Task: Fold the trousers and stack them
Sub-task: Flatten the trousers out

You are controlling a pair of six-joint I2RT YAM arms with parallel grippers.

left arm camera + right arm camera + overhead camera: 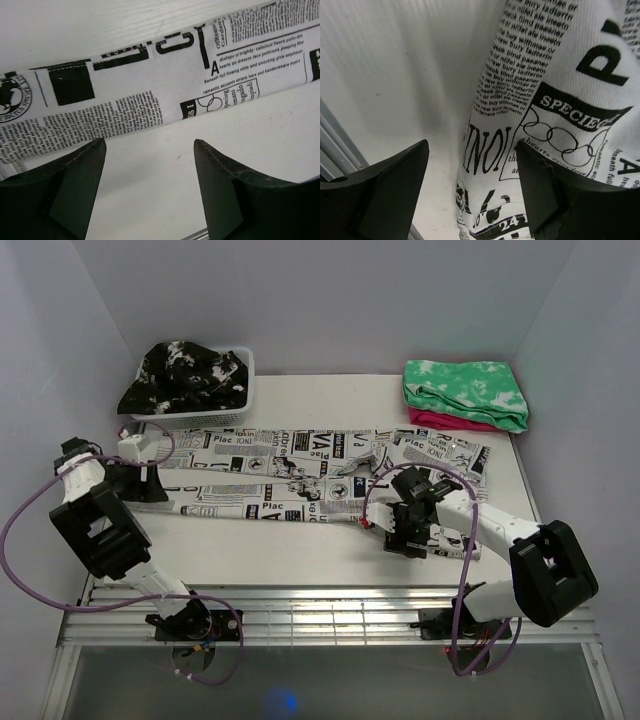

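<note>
The trousers [300,475], white with black newspaper print, lie flat across the table, leg ends at the left and the wider waist end at the right. My left gripper [150,488] is open at the leg ends. In the left wrist view the left gripper [149,145] is over bare table, just short of a trouser leg's [125,90] edge. My right gripper [398,533] is open at the near edge of the waist end. In the right wrist view the right gripper [471,147] has the trousers' [560,90] edge between its fingers, and its right finger [545,195] lies on the cloth.
A white basket [245,390] at the back left holds a black garment with white splotches [185,375]. A folded green-and-white cloth [465,390] lies on a pink one [440,420] at the back right. A metal rail [330,610] runs along the near edge. White walls close in the sides.
</note>
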